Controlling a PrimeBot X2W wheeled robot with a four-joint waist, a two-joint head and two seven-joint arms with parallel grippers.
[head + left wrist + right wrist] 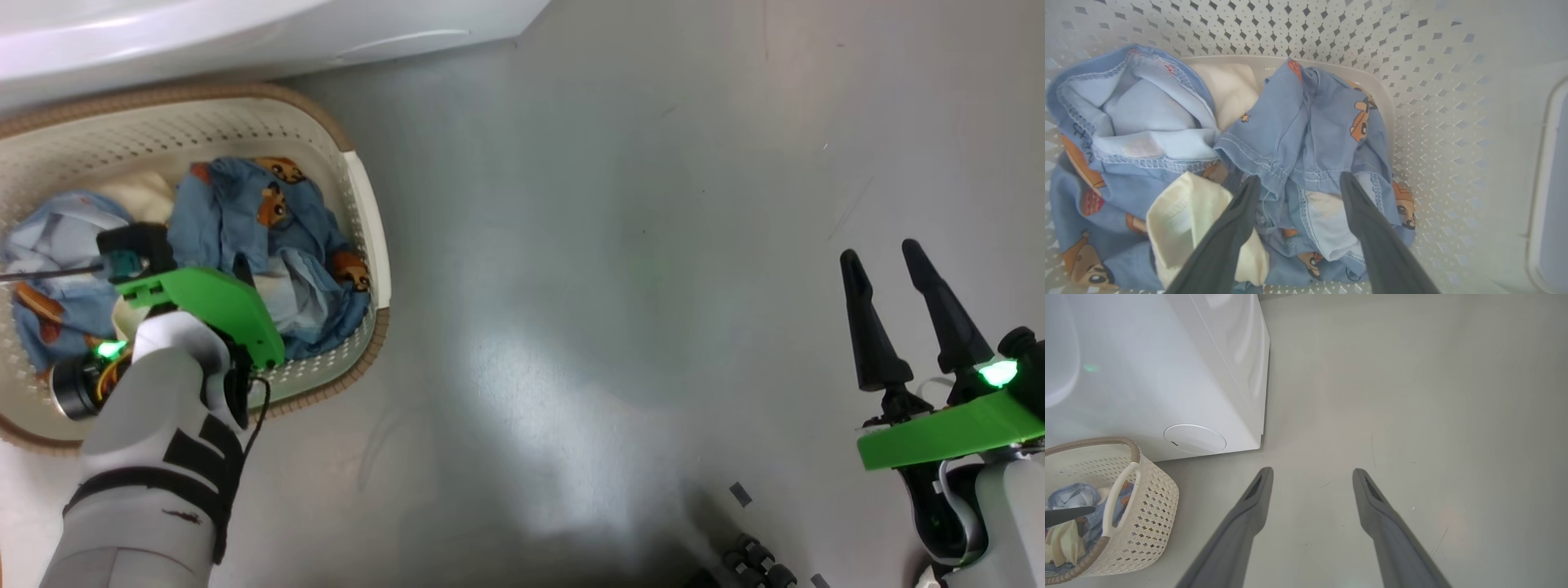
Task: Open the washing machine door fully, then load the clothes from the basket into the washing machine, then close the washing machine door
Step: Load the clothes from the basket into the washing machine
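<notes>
— Floor [620,245] is gleaming grey; the basket [365,214] is sitting on it just beside the washing machine [1147,375].

— The clothes [1298,122] are lying inside, the left gripper [1298,179] is hanging among them, spread wide; the right gripper [1312,471] is hovering released over floor.

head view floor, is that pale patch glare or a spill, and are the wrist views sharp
Head view: looks like glare, a soft sheen of reflected light on the grey floor, with a shadow at the bottom edge. Left wrist view: clothes sharp, basket wall washed out toward the right. Right wrist view: washing machine front overexposed, with a faint green reflection.
</notes>
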